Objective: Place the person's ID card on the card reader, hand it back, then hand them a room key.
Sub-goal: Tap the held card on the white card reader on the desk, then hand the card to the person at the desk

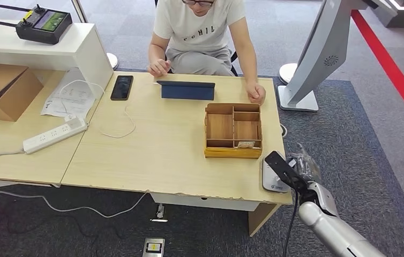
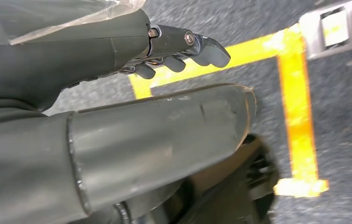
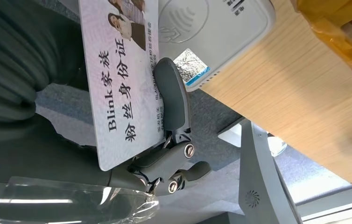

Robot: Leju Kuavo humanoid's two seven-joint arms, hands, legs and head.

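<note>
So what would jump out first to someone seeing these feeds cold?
Probably the right robot hand pinching a white ID card just over the grey card reader at the table's near right corner. Next, the seated person across the table, hands resting by a dark tablet and a wooden organiser box.

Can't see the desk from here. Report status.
Right hand holds the ID card over the card reader, not yet laid down. Left hand hangs open. Nothing in the way.
</note>
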